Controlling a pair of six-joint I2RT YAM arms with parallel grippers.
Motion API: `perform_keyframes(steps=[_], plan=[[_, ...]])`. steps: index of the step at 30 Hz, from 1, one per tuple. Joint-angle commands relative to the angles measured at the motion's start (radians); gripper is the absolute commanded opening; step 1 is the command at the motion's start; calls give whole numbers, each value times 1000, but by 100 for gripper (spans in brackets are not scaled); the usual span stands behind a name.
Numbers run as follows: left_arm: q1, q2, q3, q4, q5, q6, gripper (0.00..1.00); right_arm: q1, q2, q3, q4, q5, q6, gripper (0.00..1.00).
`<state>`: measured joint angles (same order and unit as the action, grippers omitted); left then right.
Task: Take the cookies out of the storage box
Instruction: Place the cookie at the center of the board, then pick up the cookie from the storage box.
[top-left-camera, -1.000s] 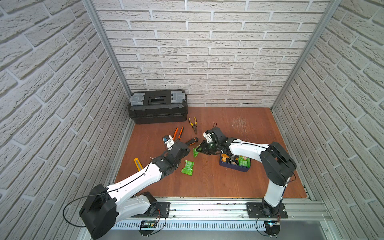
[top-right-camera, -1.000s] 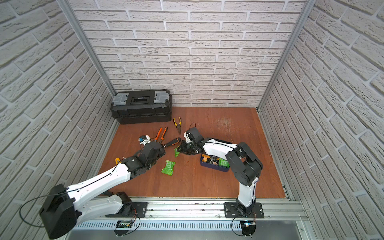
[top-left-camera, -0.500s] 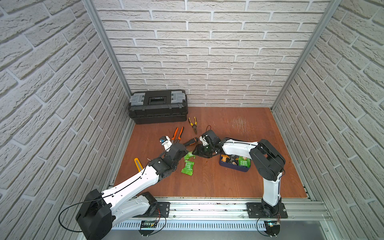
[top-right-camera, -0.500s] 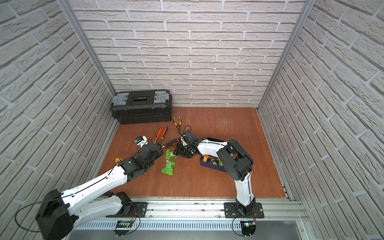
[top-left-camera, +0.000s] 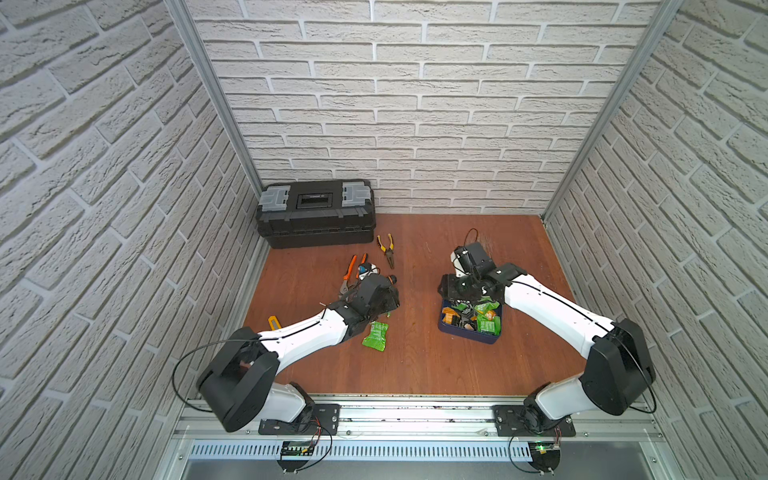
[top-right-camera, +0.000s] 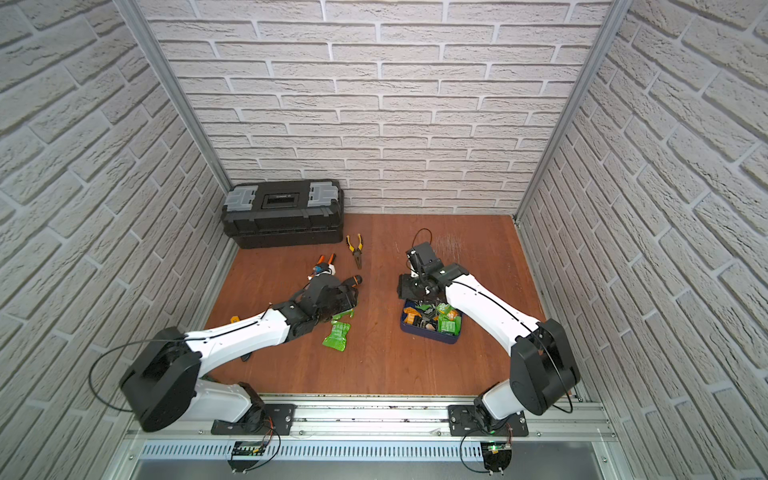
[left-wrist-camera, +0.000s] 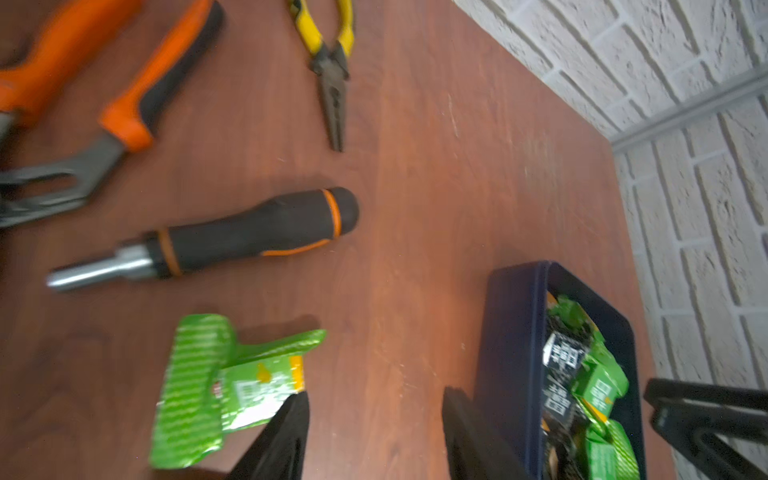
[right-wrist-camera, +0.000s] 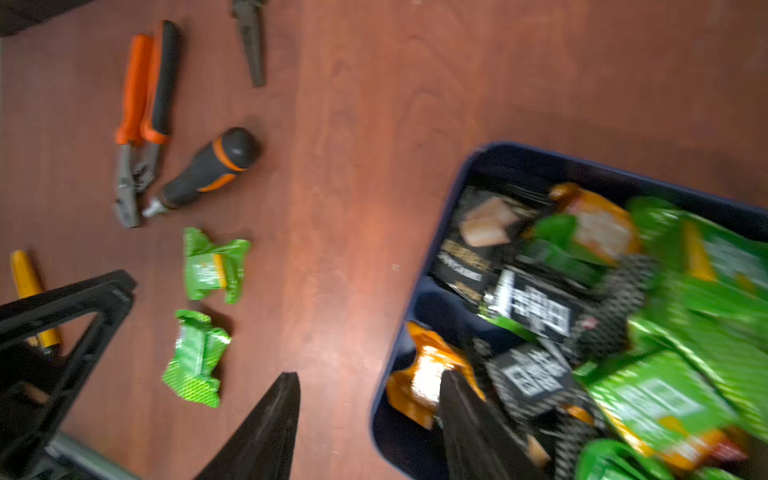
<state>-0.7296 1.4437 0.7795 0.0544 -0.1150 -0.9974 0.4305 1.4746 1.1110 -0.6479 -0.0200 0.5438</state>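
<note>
We saw two white-and-black robot arms reaching over a reddish-brown wooden counter (top-left-camera: 415, 365). The shallow navy-blue plastic storage box (top-left-camera: 467, 335) sat on the counter on the right arm's side. It was heaped with small crinkly sealed cookie packets (top-left-camera: 478, 318) in green, orange and black.

A green packet (right-wrist-camera: 214, 264) and a second green packet (right-wrist-camera: 195, 357) lay out on the counter, well apart from the box. Both were near a black-and-orange screwdriver handle (left-wrist-camera: 249, 237).

The left end effector (left-wrist-camera: 376, 397) hung just beside one green packet, jaws parted and empty. The right end effector (right-wrist-camera: 372, 377) hovered at the box's corner, also parted and empty. One of its fingers was over bare counter and the other over an orange packet at the rim.

We judged the work to be between picks, with most packets left to remove. The next move would call for lowering the right jaws onto a single packet, pinching it, and lifting it clear of the low wall.

The black packets carried white print and square code-like patches, and the green ones had pale label panels. All of it was too blurred for us to read.
</note>
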Motion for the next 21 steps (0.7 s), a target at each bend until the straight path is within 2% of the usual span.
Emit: perform_keyframes(steps=[1,4,7,12,21], plan=[[3,98,114,66,188,108,58,-66,-58,-62,-84,88,-34,61],[-2,189,206,12,225,128,60,-88,-70,-91,-30,78,-52,68],[-3,246,256,-8,235,106,60,-88,-20,-83,4,55,-61,74],[-11,298,303,-48,234,91,60,-88,70,-48,45,73,-53,73],[-12,274,263,-44,189,59,60,-83,227,53,21,157,-58,69]])
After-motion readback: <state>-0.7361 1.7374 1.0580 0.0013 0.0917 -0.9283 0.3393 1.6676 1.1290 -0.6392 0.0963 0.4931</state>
